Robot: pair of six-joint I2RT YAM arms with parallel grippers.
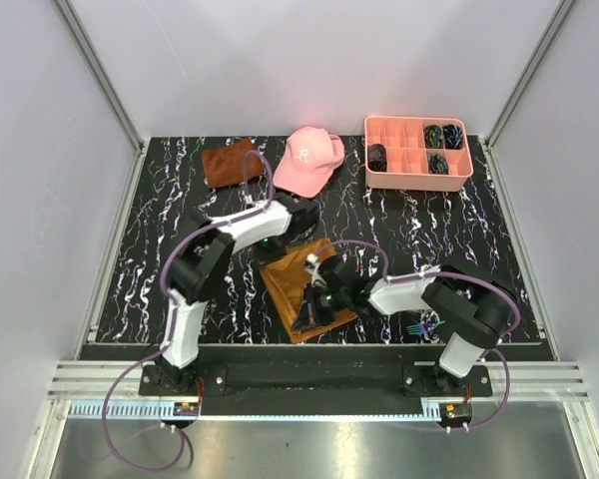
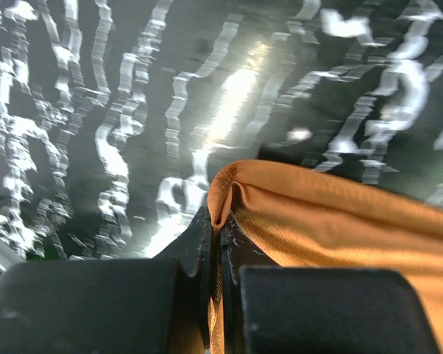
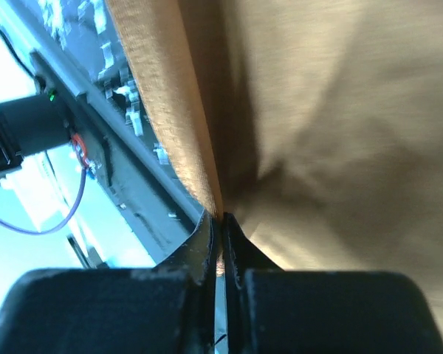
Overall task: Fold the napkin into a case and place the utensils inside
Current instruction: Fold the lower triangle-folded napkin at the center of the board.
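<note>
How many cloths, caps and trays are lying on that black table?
Cloths: 2, the orange-brown napkin and a smaller rust-brown cloth
Caps: 1, the pink cap
Trays: 1, the pink tray
Total: 4

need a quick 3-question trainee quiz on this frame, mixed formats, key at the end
1. True or false: the utensils already lie inside the napkin.
2. Look at the left claw and the right claw. Which is shut on the napkin? A) left only B) right only C) both
3. Fill in: at the back of the table, the pink cap sits between the rust-brown cloth and the pink compartment ____.

Key: 1 false, they lie on the table by the right arm; 2 C; 3 tray.
</note>
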